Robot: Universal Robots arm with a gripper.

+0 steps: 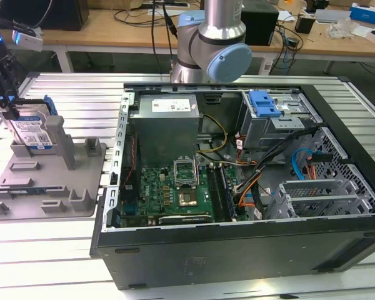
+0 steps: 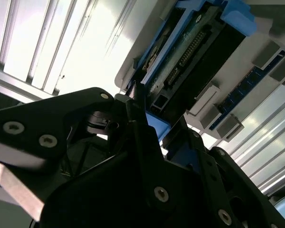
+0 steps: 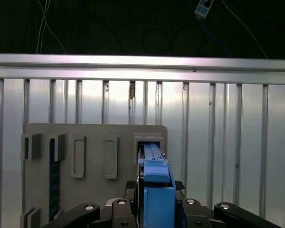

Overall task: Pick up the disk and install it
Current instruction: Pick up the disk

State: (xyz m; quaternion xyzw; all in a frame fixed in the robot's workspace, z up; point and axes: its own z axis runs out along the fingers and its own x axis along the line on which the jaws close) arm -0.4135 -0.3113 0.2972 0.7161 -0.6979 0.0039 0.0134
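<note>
The disk [image 1: 36,132] stands on edge in a slot of the grey fixture [image 1: 56,187] at the exterior view's left, its white-and-blue label facing the camera and its blue bracket around it. My gripper [image 1: 8,107] grips its upper edge on the exterior view's left side. In both wrist views the black fingers press on either side of the blue bracket: the gripper [image 3: 156,186] straddles the disk's edge [image 3: 153,159], and the gripper [image 2: 159,128] sits above the disk. The disk's lower part is still within the slot.
The open computer case [image 1: 237,256] lies to the exterior view's right of the fixture, with a grey power supply [image 1: 165,122], a motherboard [image 1: 169,190], cables, and a drive cage with a blue clip [image 1: 264,103]. The arm's base joint [image 1: 212,44] stands behind the case. A ribbed metal tabletop [image 1: 50,262] surrounds everything.
</note>
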